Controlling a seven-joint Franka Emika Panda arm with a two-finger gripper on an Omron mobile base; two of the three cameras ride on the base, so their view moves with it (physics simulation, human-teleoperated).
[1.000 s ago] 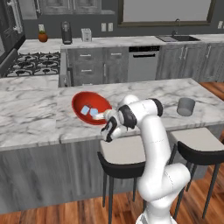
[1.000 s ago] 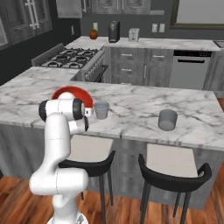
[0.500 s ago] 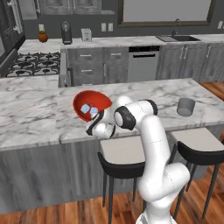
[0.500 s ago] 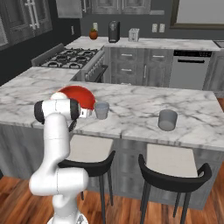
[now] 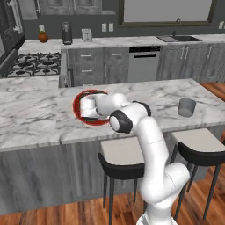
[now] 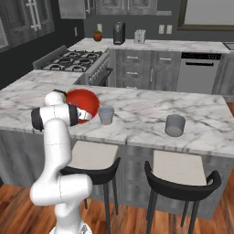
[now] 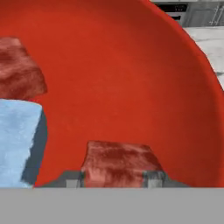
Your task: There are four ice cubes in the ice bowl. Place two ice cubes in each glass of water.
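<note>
Gripper down inside the red ice bowl [image 7: 131,78]

An ice cube [image 7: 119,164] sits right between the gripper [image 7: 114,178] tips, which press on its two sides. Two more cubes [image 7: 17,144] lie to one side in the bowl.

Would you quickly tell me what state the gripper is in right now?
Gripper: down inside the red bowl, jaws closed on an ice cube between its fingertips.
</note>
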